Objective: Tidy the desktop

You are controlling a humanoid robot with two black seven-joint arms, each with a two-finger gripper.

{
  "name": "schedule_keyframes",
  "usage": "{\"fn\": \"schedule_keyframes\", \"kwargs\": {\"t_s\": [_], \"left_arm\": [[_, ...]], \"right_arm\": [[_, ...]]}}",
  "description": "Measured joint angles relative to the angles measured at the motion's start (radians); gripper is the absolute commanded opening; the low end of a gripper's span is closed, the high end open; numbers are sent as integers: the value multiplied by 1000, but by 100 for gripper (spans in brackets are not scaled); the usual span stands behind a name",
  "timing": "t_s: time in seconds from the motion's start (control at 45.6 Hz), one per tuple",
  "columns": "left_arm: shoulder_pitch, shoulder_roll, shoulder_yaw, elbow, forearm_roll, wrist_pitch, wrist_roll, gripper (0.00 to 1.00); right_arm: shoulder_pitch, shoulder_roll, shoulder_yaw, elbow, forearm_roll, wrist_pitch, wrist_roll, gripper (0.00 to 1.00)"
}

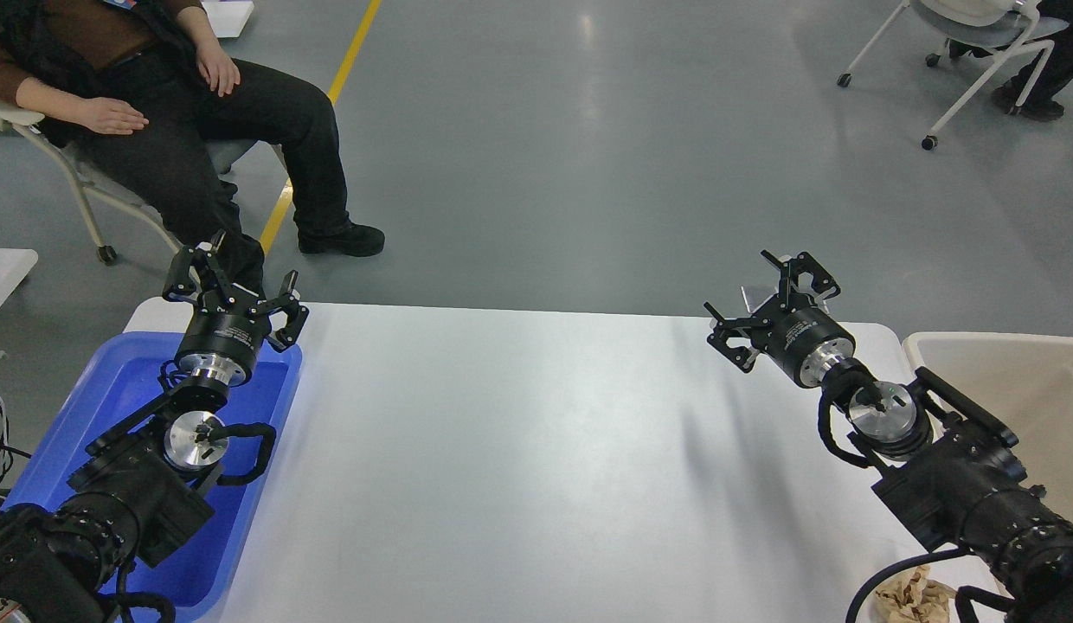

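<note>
The desktop [536, 450] is a wide white tabletop filling the middle of the head view, bare across its centre. My left gripper [235, 284] hangs open above the far end of the blue tray, its fingers spread with nothing between them. Near the table's far right corner, my right gripper [772, 305] is also open and holds nothing. A crumpled brown paper scrap [913, 599] lies at the near right edge, partly hidden under my right arm.
A blue plastic tray [268, 484] sits on the left side under my left arm. A beige tub [1012, 372] with a white rim stands at the right. A seated person [199, 104] is beyond the far left corner. Wheeled chair [969, 52] far right.
</note>
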Motion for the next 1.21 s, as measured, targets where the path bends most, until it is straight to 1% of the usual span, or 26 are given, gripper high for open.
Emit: {"fn": "schedule_keyframes", "kwargs": {"t_s": [0.461, 0.658, 0.811, 1.096, 1.206], "left_arm": [[1, 0, -1, 0, 0, 0, -4, 100], [1, 0, 0, 0, 0, 0, -5, 100], [1, 0, 0, 0, 0, 0, -5, 100], [1, 0, 0, 0, 0, 0, -5, 100], [1, 0, 0, 0, 0, 0, -5, 100]], "right_arm": [[1, -7, -2, 3, -1, -1, -1, 100], [-13, -41, -8, 19, -17, 51, 0, 100], [-15, -127, -48, 28, -85, 105, 0, 100], [-18, -356, -166, 36, -189, 238, 0, 100], [-24, -449, -216, 63, -216, 291, 3, 100]]}}
